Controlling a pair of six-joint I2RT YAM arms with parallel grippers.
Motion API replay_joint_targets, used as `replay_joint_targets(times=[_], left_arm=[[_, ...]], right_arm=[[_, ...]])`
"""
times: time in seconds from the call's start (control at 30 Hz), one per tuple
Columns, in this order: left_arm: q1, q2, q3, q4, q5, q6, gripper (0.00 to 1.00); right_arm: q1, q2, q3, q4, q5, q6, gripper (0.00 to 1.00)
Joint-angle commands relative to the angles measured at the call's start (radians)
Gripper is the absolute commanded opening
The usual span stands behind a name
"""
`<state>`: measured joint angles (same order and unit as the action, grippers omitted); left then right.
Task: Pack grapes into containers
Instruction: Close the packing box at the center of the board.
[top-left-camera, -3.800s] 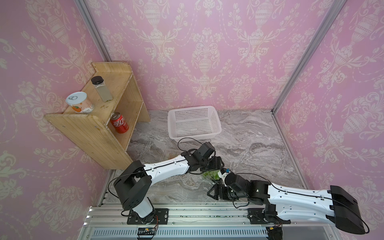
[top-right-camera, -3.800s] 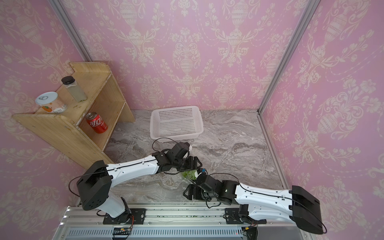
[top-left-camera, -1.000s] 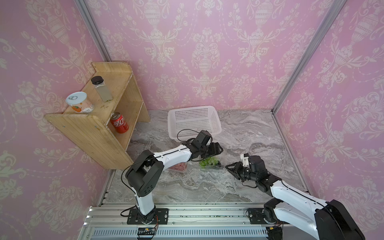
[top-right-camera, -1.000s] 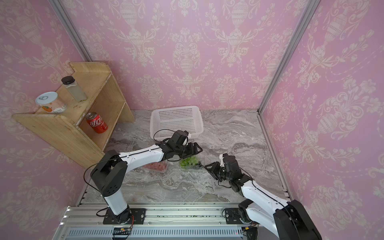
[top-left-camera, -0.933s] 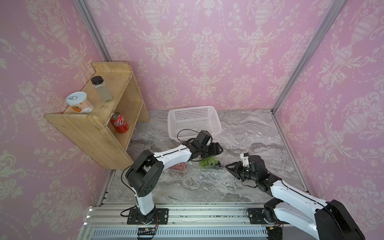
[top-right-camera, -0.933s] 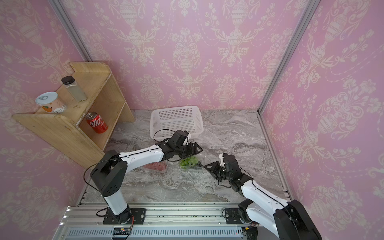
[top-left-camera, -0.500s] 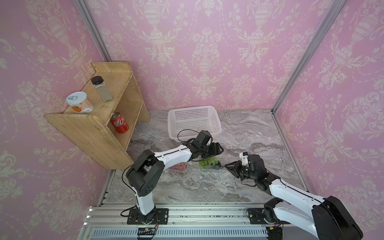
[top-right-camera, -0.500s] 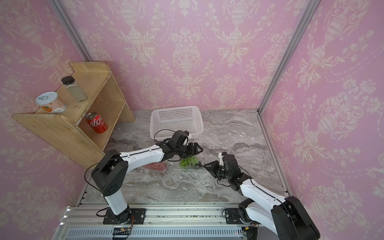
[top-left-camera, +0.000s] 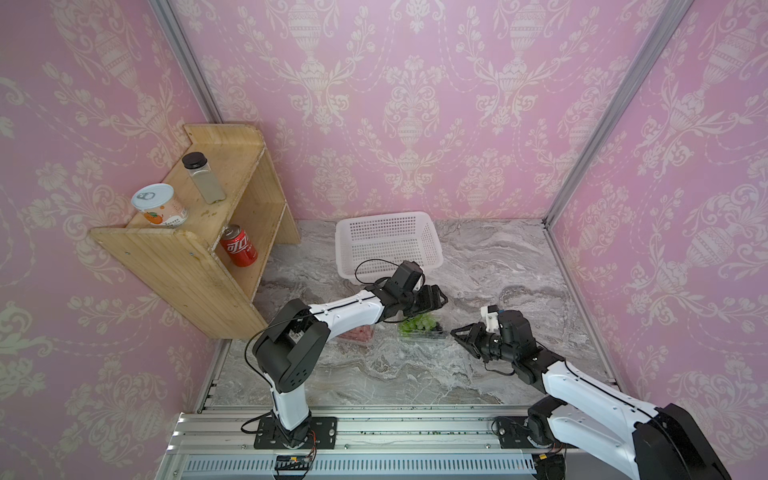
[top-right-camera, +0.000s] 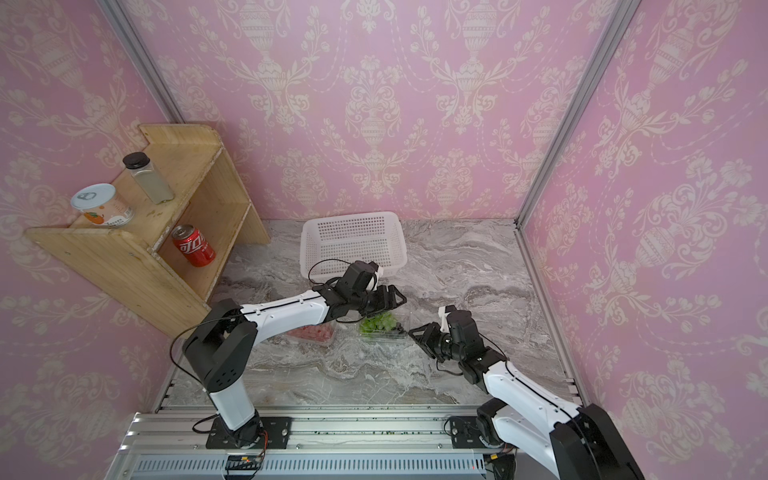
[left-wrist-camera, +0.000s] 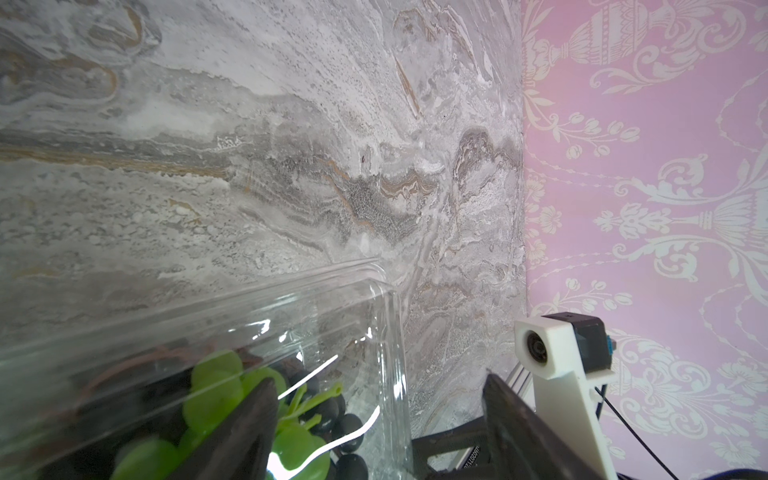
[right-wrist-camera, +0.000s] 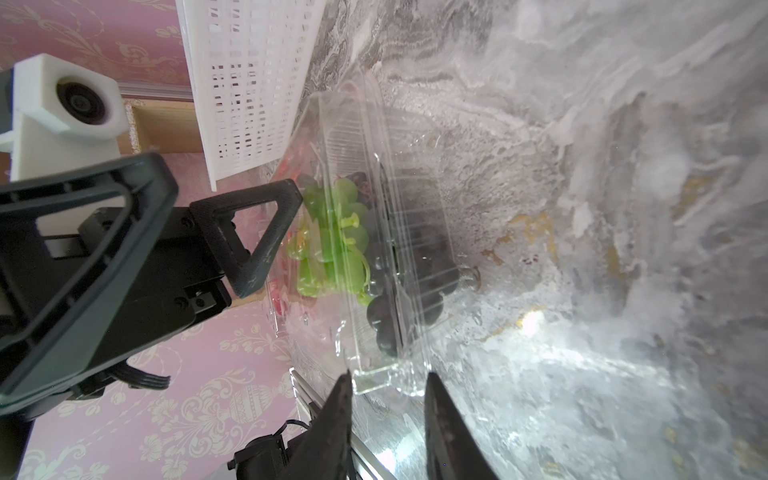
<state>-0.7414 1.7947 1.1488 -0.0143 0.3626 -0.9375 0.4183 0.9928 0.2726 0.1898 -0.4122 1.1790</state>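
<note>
A clear container (top-left-camera: 434, 332) (top-right-camera: 401, 332) near the table's middle holds green grapes (top-left-camera: 417, 323) (top-right-camera: 378, 323) and dark grapes (right-wrist-camera: 415, 266). Beside it on the left, a second container (top-left-camera: 360, 337) (top-right-camera: 313, 334) holds red grapes. My left gripper (top-left-camera: 434, 297) (top-right-camera: 392, 300) (left-wrist-camera: 379, 379) hovers open just behind and above the green bunch (left-wrist-camera: 216, 386), holding nothing. My right gripper (top-left-camera: 457, 332) (top-right-camera: 415, 332) (right-wrist-camera: 388, 382) sits low at that container's right end. Its jaws are a little apart, with the clear end lip (right-wrist-camera: 374, 380) just ahead of the tips.
A white perforated basket (top-left-camera: 382, 217) (top-right-camera: 349, 217) stands behind the containers. At the back left, a wooden shelf (top-left-camera: 178, 257) carries a cola can (top-left-camera: 238, 251), a jar (top-left-camera: 203, 178) and a tin (top-left-camera: 158, 205). Pink walls close three sides.
Earlier the right arm lay along the front edge; it has swung round to the right of the green-grape container. Over the last second both arms have barely moved.
</note>
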Motion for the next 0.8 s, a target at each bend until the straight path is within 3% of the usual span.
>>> replay_joint_targets(times=[0.0, 0.77], left_arm=[[0.004, 0.037, -0.038, -0.07, 0.011, -0.019, 0.79], [0.005, 0.053, -0.053, -0.051, 0.018, -0.032, 0.79]], right_arm=[[-0.005, 0.016, -0.017, 0.011, 0.001, -0.002, 0.3], [-0.003, 0.099, -0.001, 0.099, -0.017, 0.018, 0.29]])
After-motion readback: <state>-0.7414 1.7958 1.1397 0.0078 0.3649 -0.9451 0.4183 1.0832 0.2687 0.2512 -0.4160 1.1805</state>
